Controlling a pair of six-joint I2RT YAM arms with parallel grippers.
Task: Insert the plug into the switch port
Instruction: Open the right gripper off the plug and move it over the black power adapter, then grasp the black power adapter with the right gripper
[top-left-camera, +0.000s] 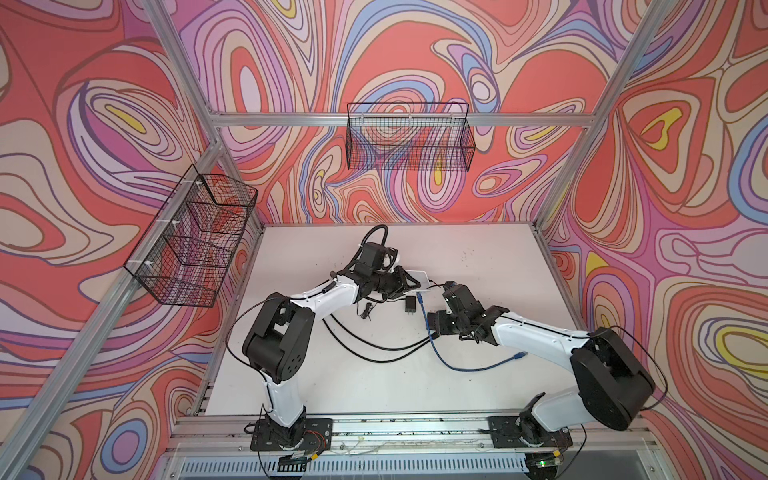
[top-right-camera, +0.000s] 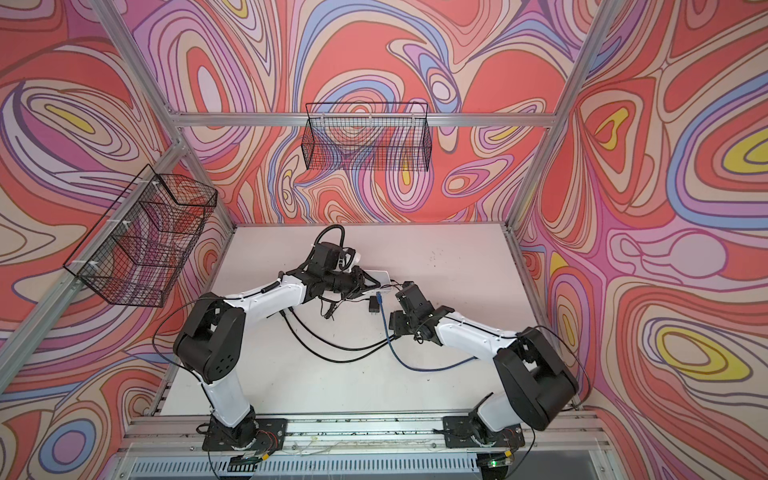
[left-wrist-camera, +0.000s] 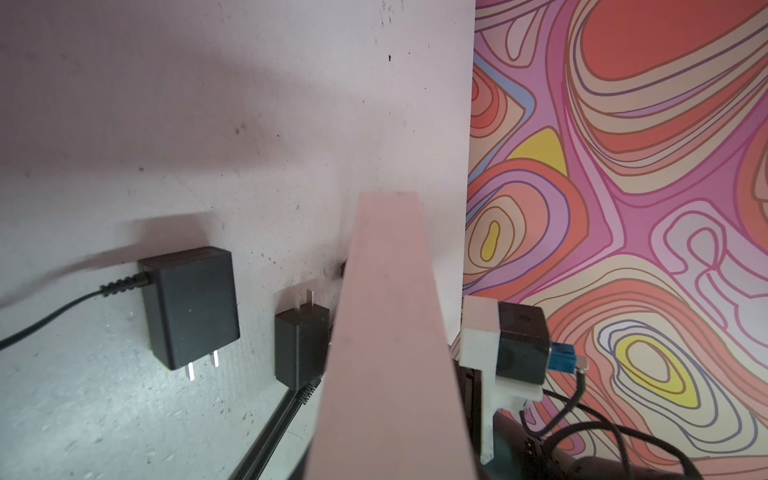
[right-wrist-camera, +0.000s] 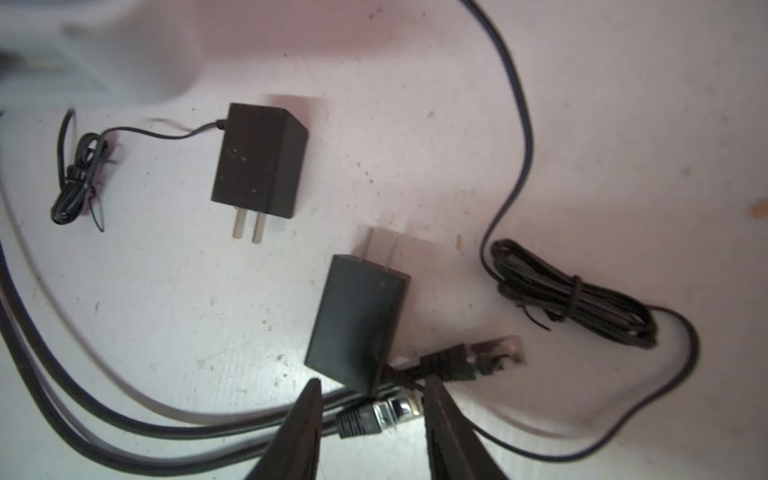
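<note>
The right gripper (right-wrist-camera: 372, 380), fingers half apart, straddles the black-booted metal-tipped cable plug (right-wrist-camera: 388, 409) at lower centre of the right wrist view. The left gripper (top-left-camera: 403, 277) is clamped on the white flat switch box (left-wrist-camera: 386, 332). Likely failure: closing also catches the black wall adapter (right-wrist-camera: 357, 320) just beside it, so the plug sits crooked and misses the port.

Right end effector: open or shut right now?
Open. In the right wrist view the right end effector has its jaws well apart, with a black cable plug lying on the table between them.
</note>
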